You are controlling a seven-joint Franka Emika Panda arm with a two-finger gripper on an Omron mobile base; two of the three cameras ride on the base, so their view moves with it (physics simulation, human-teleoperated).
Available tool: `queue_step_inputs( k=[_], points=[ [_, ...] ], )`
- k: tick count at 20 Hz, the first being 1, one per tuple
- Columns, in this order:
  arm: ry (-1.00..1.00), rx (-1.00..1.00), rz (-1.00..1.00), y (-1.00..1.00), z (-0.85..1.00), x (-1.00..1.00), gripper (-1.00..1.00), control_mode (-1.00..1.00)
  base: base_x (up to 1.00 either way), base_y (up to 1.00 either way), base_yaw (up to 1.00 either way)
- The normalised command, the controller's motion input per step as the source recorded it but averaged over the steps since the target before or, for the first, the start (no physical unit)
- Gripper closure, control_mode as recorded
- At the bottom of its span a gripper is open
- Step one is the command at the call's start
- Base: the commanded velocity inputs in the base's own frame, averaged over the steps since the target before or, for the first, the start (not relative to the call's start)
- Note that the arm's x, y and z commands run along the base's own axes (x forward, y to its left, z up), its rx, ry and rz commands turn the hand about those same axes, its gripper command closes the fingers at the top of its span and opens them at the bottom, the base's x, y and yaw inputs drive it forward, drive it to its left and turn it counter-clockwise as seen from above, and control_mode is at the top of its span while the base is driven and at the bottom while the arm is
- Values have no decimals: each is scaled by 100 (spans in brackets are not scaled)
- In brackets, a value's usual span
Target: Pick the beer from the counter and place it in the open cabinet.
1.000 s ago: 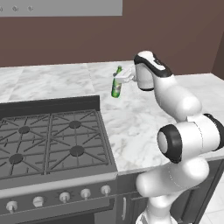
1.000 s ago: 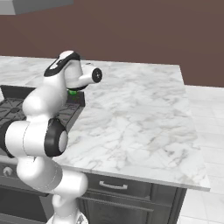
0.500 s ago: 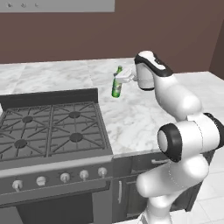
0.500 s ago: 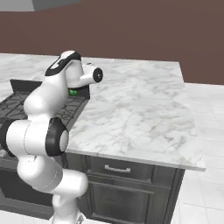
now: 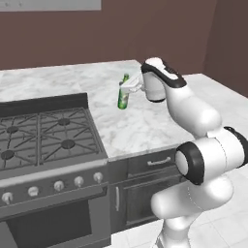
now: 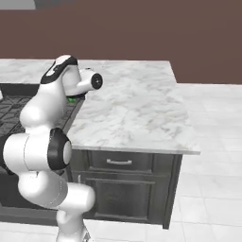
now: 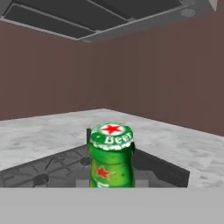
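1. Centrally in the left base view, the gripper (image 5: 127,90) is clamped on the beer (image 5: 123,95), held upright above the counter (image 5: 145,121).
2. Low in the hand view, the beer (image 7: 111,157) fills the centre, its label facing the camera.
3. Left of it, the stove (image 5: 43,133) occupies the frame's left side.
4. At upper left, a range hood edge shows.

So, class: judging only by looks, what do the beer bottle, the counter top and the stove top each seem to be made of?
The beer: green glass, probably; it looks glossy and slightly see-through. The counter: white marble-like stone, smooth, with grey veins and a thick pale edge. The stove: black metal grates on a dark top, with a grey metallic front, likely steel. All of it is rendered, so the look is only a guide.
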Motion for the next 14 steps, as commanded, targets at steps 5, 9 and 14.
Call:
queue_step_inputs(
  k=[5,9,14],
  points=[
    [0,0,0,0,0,0,100,100,-26,0,-54],
    [0,0,0,0,0,0,100,100,-28,0,-61],
    [0,0,0,0,0,0,100,100,-31,0,-63]
  ],
)
